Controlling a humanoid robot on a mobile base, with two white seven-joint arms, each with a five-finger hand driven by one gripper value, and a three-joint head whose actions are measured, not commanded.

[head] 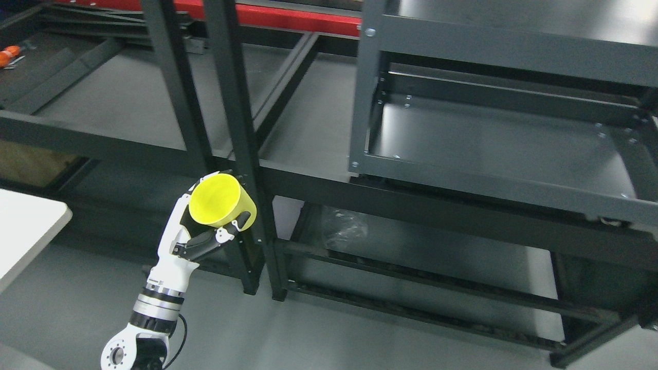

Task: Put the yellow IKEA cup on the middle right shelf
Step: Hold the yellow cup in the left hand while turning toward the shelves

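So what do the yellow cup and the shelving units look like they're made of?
Yellow cup, held in the left hand: probably plastic, with an even matte colour and a soft sheen. Shelving units: likely painted or powder-coated steel, with dark grey satin panels and visible bolt heads.

One yellow cup (222,201), one hand (198,234) — two dark shelf units (493,51), one white table (25,226).

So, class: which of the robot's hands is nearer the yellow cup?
Left. The left hand grips the yellow cup, fingers wrapped around its body. The right hand is out of view, so its position cannot be judged.
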